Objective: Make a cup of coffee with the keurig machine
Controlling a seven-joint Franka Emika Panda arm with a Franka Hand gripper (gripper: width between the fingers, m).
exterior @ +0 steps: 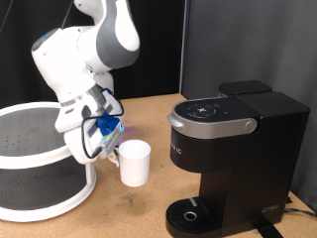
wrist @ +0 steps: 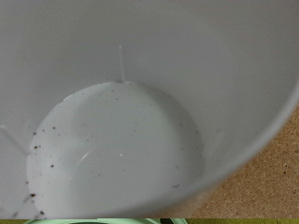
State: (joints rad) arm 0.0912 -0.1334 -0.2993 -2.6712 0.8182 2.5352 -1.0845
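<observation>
The white cup (exterior: 134,163) stands or hangs just off the exterior view's left of the black keurig machine (exterior: 233,159), at about the height of its brew head. My gripper (exterior: 107,147) is right against the cup's side away from the machine. The wrist view looks straight down into the cup (wrist: 121,140), whose white inside fills the picture and has dark specks on its bottom. My fingers do not show in the wrist view. The machine's silver-grey lid handle (exterior: 213,125) is down, and its round drip tray (exterior: 190,213) is bare.
A round white two-tier rack (exterior: 40,164) stands at the exterior view's left, close behind my arm. The wooden table (exterior: 149,213) runs under cup and machine. A dark wall is behind the machine.
</observation>
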